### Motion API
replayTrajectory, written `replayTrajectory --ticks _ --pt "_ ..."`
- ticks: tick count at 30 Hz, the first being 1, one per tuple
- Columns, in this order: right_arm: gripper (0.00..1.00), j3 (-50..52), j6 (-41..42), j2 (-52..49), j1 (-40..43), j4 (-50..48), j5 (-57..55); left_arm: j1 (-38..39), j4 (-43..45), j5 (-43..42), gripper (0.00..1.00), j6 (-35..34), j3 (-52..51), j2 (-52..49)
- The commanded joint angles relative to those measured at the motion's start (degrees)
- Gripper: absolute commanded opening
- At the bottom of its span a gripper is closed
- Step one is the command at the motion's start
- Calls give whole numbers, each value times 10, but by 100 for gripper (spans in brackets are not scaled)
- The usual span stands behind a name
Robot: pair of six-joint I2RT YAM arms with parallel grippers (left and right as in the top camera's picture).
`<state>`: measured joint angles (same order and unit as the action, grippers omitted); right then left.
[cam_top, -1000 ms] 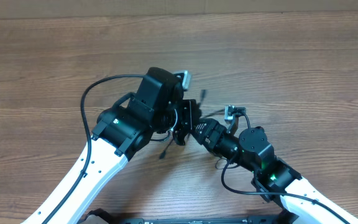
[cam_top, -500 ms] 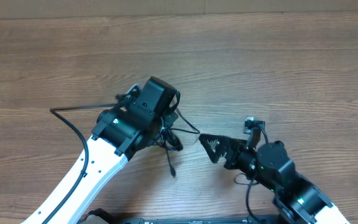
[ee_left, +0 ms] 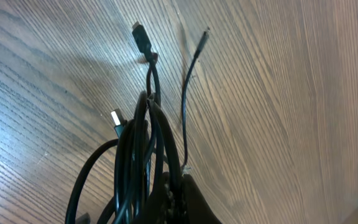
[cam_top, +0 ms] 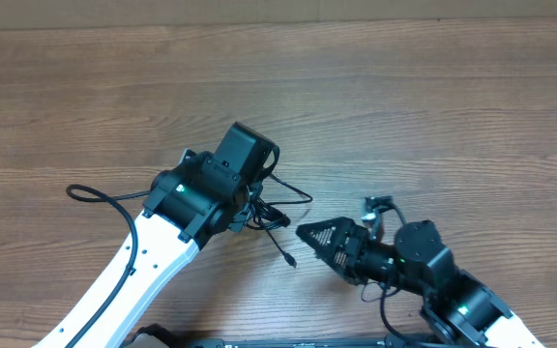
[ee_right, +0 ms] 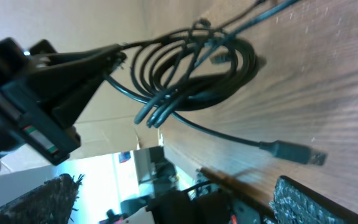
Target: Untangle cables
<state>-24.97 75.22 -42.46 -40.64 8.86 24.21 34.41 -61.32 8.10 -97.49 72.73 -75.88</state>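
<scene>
The cables (cam_top: pixel 277 215) are a bundle of thin black cords hanging from my left gripper (cam_top: pixel 252 211), which is shut on them well above the table. One loop sticks out to the right (cam_top: pixel 303 198) and one plug end (cam_top: pixel 288 259) lies toward the front. In the left wrist view the bundle (ee_left: pixel 148 143) runs up from my gripper (ee_left: pixel 178 200), with a black plug (ee_left: pixel 142 40) and a silver-tipped plug (ee_left: pixel 118 118). My right gripper (cam_top: pixel 309 235) is open and empty, just right of the loose plug. In its view the coil (ee_right: pixel 191 68) and a silver-tipped plug (ee_right: pixel 297 152) lie ahead of one finger pad (ee_right: pixel 316 199).
The left arm's own thicker black cable (cam_top: pixel 100 196) loops over the table at the left. The right arm's cable and connector (cam_top: pixel 380 206) stick up behind its wrist. The wooden table's (cam_top: pixel 453 116) far edge (cam_top: pixel 278 21) runs along the top.
My right gripper, which was at the bundle beside the left gripper, has pulled back to the lower right and is open. The bundle now hangs from the left gripper alone, one plug trailing forward.
</scene>
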Motion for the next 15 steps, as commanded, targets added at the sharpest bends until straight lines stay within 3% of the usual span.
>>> replayTrajectory --ticks 1,6,10,15 --pt "96 -5 62 -40 -26 -52 7 -3 -2 13 4 -19 6 -16" --pt "89 -6 87 -113 -55 -155 -19 -3 -2 9 4 -7 6 -36" --pt "76 -6 141 -157 -61 -161 -31 -3 -2 9 4 13 6 -36" --pt "73 -6 163 -196 -69 -163 -76 -3 -2 3 4 13 6 -36"
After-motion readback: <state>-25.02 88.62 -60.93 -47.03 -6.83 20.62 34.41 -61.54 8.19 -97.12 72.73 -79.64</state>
